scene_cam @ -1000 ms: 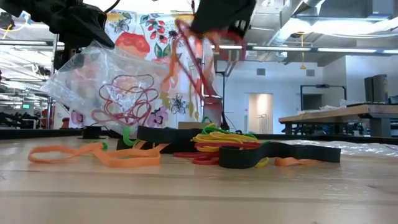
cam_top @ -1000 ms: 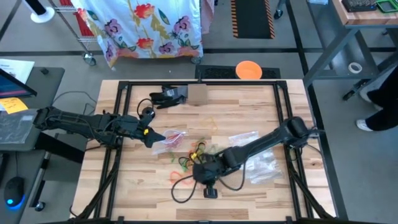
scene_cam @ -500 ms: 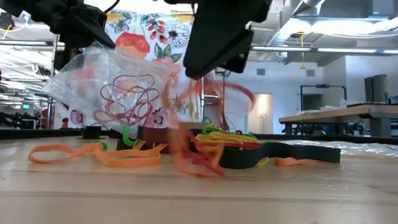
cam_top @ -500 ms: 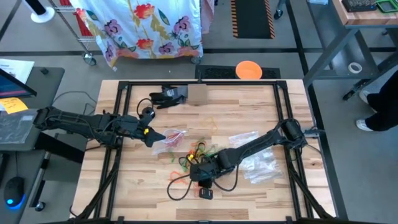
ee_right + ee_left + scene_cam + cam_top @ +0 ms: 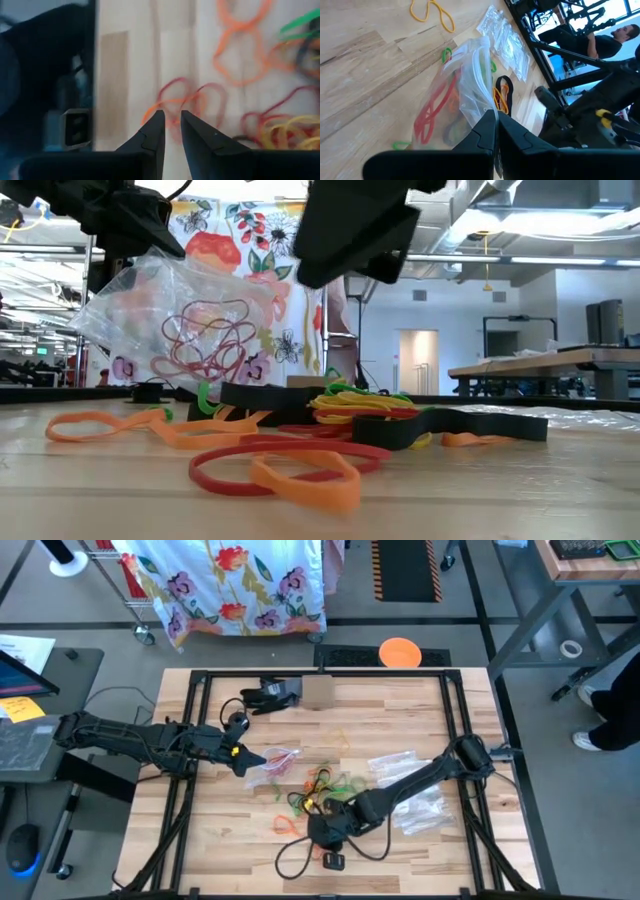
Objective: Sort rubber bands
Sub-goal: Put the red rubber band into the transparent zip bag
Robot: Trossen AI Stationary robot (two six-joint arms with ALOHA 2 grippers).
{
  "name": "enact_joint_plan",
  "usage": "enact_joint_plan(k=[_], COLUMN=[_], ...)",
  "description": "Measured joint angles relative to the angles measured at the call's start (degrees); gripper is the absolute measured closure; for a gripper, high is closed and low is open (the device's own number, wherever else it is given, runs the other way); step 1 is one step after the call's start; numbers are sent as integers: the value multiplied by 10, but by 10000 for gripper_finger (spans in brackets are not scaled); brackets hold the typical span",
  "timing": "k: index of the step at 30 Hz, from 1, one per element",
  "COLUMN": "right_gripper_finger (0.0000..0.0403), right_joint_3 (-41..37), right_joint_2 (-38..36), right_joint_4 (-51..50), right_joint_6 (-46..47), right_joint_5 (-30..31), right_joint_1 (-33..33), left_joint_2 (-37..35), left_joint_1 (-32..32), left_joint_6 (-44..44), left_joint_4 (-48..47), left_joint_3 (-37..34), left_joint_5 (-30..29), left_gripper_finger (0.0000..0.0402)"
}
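1. The left gripper [image 5: 492,131] is closed on the upper edge of a clear bag [image 5: 272,762] and holds it lifted over the left-centre part of the table [image 5: 420,700]. Some red bands [image 5: 205,340] are already inside this bag.

2. The right gripper [image 5: 170,129] hangs above the front-centre of the table. Its fingers stand only a narrow gap apart and nothing is between them.

3. A red band [image 5: 285,462] and an orange band [image 5: 305,480] lie loose on the wood just under the right gripper, one partly over the other. The main heap of rubber bands [image 5: 325,785] lies a little behind them, between the two arms.

4. I judge that the step now is to take one band and carry it to the bag. To do it well, the right gripper should come down on a part of the red loop that lies clear of the orange one, so that only one colour is lifted.

5. A black band [image 5: 300,852] lies near; the fingers should keep away from it.

6. The left gripper should keep the bag mouth open and quiet.
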Motion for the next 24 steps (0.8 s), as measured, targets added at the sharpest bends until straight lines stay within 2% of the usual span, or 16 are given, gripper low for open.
enact_joint_plan(k=[2, 10, 16, 24], right_gripper_finger=[343, 343, 343, 343], right_joint_3=[0, -23, -42, -43], right_joint_2=[0, 1, 36, 60], right_joint_4=[-7, 19, 54, 28], right_joint_6=[0, 2, 7, 23], right_joint_5=[24, 27, 26, 27], right_joint_1=[5, 22, 29, 29], left_joint_2=[0, 0, 0, 0], left_joint_1=[0, -9, -17, -17], left_joint_6=[0, -1, -6, -9], left_joint_4=[0, 0, 1, 1], left_joint_3=[0, 0, 0, 0], left_joint_5=[0, -1, -1, -1], left_gripper_finger=[402, 401, 402, 402])
